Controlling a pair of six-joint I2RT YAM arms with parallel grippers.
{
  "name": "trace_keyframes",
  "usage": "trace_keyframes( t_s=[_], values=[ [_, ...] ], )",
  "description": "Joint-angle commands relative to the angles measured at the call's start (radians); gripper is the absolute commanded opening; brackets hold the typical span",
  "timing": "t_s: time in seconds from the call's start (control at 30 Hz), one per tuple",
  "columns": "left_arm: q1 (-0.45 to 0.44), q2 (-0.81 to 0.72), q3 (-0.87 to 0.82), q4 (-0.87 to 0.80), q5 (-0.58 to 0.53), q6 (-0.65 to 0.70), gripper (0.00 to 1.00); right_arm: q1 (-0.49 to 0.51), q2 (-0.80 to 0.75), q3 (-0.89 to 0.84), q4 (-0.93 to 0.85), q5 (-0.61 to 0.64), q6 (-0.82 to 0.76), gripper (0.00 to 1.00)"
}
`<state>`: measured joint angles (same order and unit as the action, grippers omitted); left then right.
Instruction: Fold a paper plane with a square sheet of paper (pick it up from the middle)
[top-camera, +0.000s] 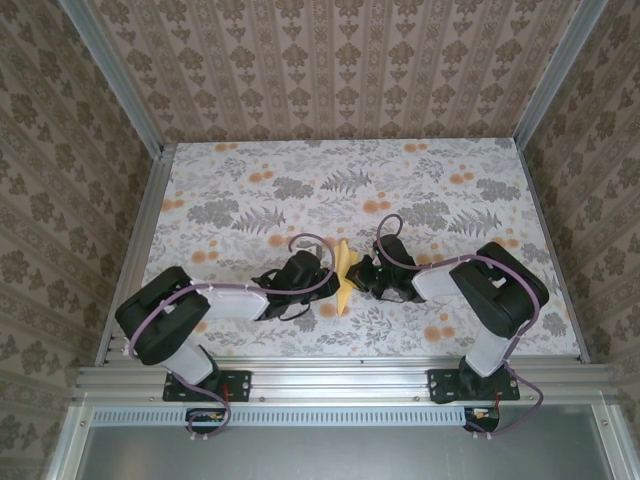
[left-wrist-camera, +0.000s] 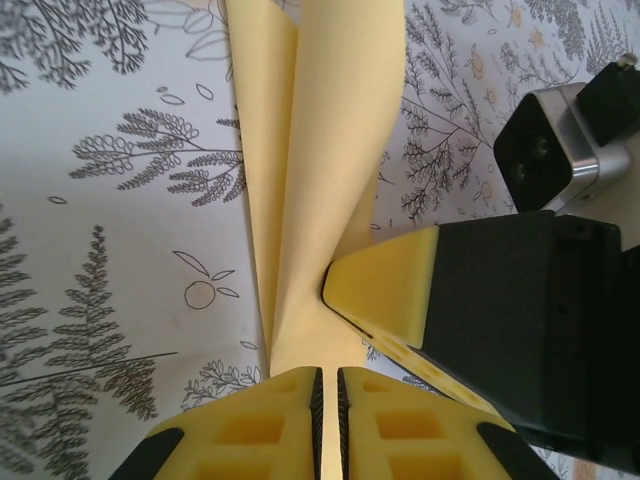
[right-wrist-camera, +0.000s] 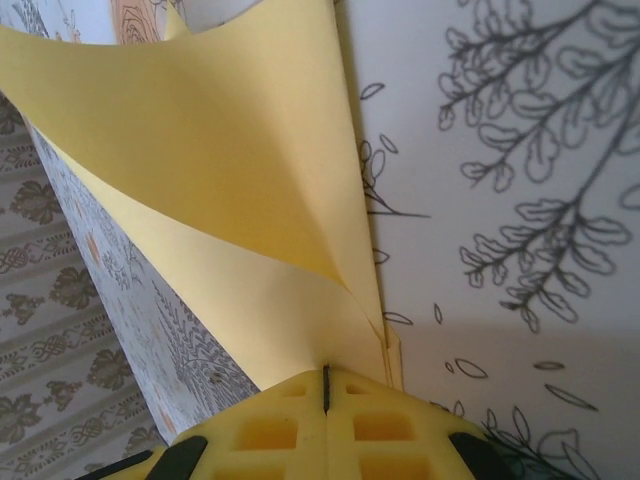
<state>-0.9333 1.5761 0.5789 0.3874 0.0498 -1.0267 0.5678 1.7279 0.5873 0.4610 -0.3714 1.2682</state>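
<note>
Left arm (top-camera: 200, 305) reaches in from near-left, with the left gripper (top-camera: 322, 274) low over the floral table (top-camera: 250, 195), around the middle of its near half.

Left wrist view: left gripper (left-wrist-camera: 328, 400) pads are almost together, with only a thin slit between them. The lower edge of the yellow paper (left-wrist-camera: 335, 150) runs into that slit, but it's not pinched yet. The paper stands up off the table, folded lengthwise into two flaps leaning on each other, with the crease running away from the camera.

Top view: yellow paper (top-camera: 345, 272) is a narrow strip right between the two grippers, long axis near-to-far, and both grippers touch it. The right gripper (top-camera: 363, 272) faces the left one across it.

From the left wrist, one yellow pad (left-wrist-camera: 385, 285) of the right gripper bears on the paper's right side, just above the left pads.

Right wrist view: right gripper (right-wrist-camera: 325, 400) is fully closed, pads meeting at a hairline seam. The yellow paper (right-wrist-camera: 230, 170) edge goes into that seam, so it's clamped. Above the pads the sheet curls open into a broad flap on the left, with a tight crease on the right beside the table.

Right arm (top-camera: 490, 295) comes in from near-right.
</note>
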Motion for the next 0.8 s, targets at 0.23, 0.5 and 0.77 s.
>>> trace_keyframes(
  t_s=[0.23,0.5,0.77],
  values=[
    [-0.02,0.096,-0.017,0.117,0.046,-0.062,0.14,0.006,0.019,-0.043,-0.093,0.02,0.066,0.05],
    [-0.034,0.102,-0.058,0.006,0.025,-0.019,0.1,-0.027,-0.026,-0.012,-0.055,-0.059,-0.045,0.06],
    [-0.018,0.102,-0.038,-0.117,0.052,0.151,0.07,-0.057,-0.083,0.116,-0.208,-0.169,-0.318,0.09]
  ],
)
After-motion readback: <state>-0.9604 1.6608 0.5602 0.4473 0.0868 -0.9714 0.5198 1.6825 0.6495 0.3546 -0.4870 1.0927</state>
